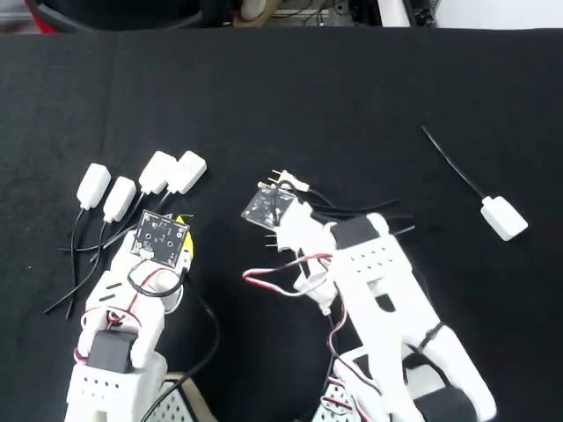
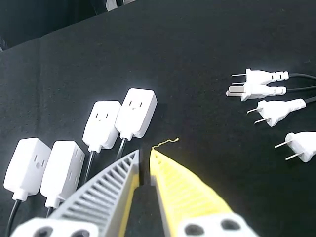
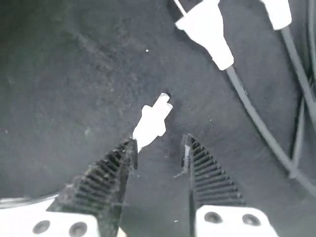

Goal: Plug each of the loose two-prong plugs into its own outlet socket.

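Plugs (image 1: pixel 290 183), high view: mid-table, mostly hidden under the right arm (image 1: pixel 387 281); four sockets (image 1: pixel 158 171) left, a fifth socket (image 1: pixel 503 217) alone on open cloth (image 1: pixel 352 88). Left wrist view: left gripper (image 2: pixel 145 155) pinched closed, empty, just short of the sockets. Right wrist view: right gripper (image 3: pixel 159 145) spread, one plug (image 3: pixel 153 118) at a fingertip, another plug (image 3: pixel 276 12) cut off by the frame

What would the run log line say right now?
left gripper: shut, empty, near sockets | right gripper: open, by a plug | plugged in: none
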Robot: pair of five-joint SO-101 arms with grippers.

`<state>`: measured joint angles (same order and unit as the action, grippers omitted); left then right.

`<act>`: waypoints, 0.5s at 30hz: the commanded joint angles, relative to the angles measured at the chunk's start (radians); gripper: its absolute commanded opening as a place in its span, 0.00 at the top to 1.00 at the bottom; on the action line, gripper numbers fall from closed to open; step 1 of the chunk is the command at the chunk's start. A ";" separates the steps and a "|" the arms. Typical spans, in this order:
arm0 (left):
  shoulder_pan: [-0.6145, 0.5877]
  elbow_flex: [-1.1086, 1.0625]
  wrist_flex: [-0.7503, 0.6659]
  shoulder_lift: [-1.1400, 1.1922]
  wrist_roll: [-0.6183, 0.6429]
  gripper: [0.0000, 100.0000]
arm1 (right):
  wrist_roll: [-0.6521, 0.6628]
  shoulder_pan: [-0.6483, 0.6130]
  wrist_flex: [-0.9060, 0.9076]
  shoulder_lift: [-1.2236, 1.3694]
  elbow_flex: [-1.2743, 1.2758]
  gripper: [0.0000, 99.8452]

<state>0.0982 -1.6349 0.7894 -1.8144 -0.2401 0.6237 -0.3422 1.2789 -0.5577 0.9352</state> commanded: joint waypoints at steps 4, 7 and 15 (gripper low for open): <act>-0.005 0.012 -0.018 -0.006 -0.006 0.95 | -0.272 0.023 -0.138 -0.045 0.111 0.84; -0.004 0.012 -0.018 -0.006 -0.006 0.95 | -0.344 0.017 -0.138 -0.044 0.122 0.84; -0.004 0.012 -0.018 -0.006 -0.006 0.95 | -0.381 0.017 -0.178 -0.044 0.176 0.84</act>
<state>0.0982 -1.6349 0.7894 -1.8144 -0.2401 0.2616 -0.3237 1.1347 -0.5808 1.0948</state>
